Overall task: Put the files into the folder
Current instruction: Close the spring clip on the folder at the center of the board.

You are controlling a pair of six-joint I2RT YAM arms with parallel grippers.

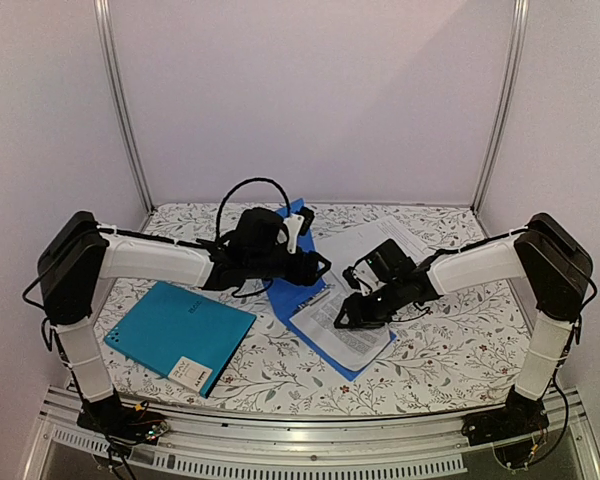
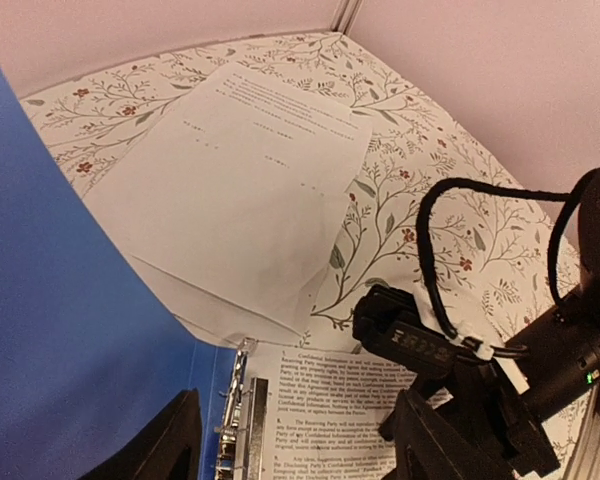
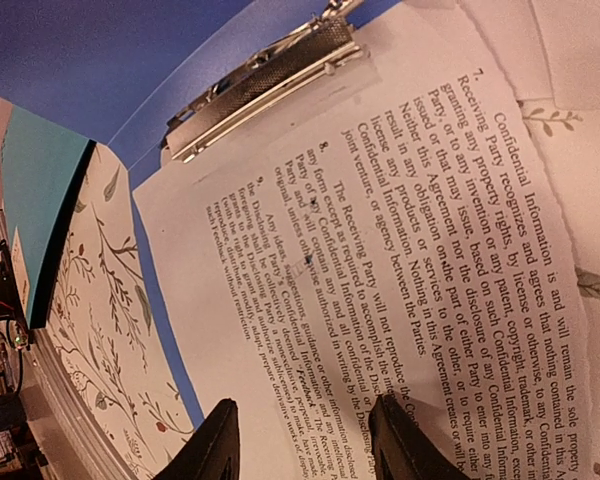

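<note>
We log two folders: blue folder (image 1: 283, 293), sheet (image 1: 340, 325) clipped inside; teal folder (image 1: 175, 330) shut. Second sheet (image 1: 365, 240) beside blue one; left gripper (image 2: 300, 440), right gripper (image 3: 310, 440) spread.

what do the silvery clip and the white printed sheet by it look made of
Silvery clip: probably metal, polished with a dotted-textured strip; it throws bright glints. White printed sheet: thin matte paper, judging by its clean-cut edge and glare-free look.

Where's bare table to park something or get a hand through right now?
Widest: front right, table between blue folder and the right arm's base. Narrow strip at the front between teal folder and blue folder. Back left corner behind the left arm is bare too. Crowded: centre, with left gripper, right gripper, printed sheet and loose sheet.
</note>
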